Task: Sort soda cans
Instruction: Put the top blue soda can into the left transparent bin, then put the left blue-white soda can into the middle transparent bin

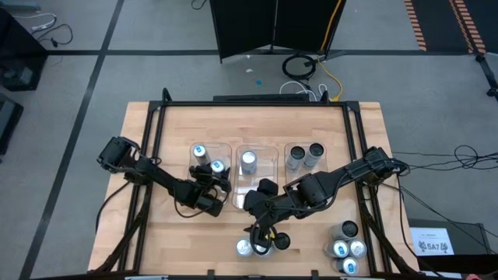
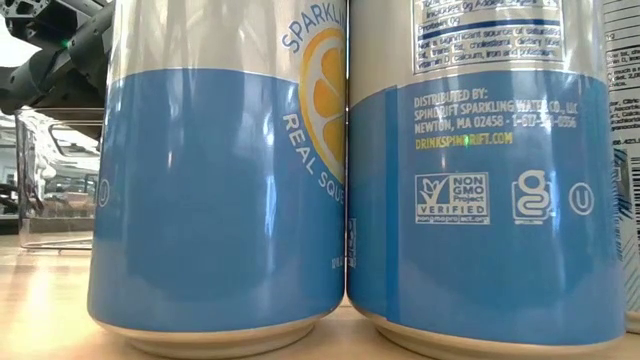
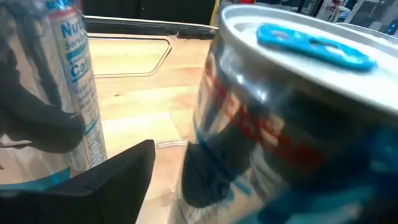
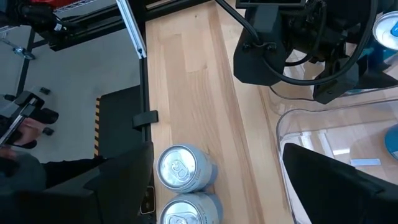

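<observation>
The soda cans are small silver cylinders. Two blue-tabbed cans (image 1: 199, 152) stand in the left clear tray, one plain silver can (image 1: 248, 161) in the middle tray, and two dark-topped cans (image 1: 305, 156) in the right tray. Three cans (image 1: 262, 246) stand at the near edge and several more (image 1: 348, 249) at the near right corner. My left gripper (image 1: 218, 180) is open at the nearer blue-tabbed can (image 3: 298, 106) in the left tray. My right gripper (image 4: 217, 180) is open above the near-edge group, with two silver tops (image 4: 183, 169) between its fingers, touching nothing. My left gripper: I cannot tell whether it touches the blue-tabbed can's side (image 3: 249, 149). The one finger that shows (image 3: 118, 177) stands apart from the can with bare wood between them. The other finger is hidden behind the can. The can stands upright in the tray.
The three clear trays (image 1: 274, 149) sit in a row across the table's middle. A black frame (image 1: 156, 117) runs along the left, far and right sides. Bare wood lies at the near left (image 1: 179, 241). In the low view, two blue-and-silver cans (image 2: 220, 200) fill the picture.
</observation>
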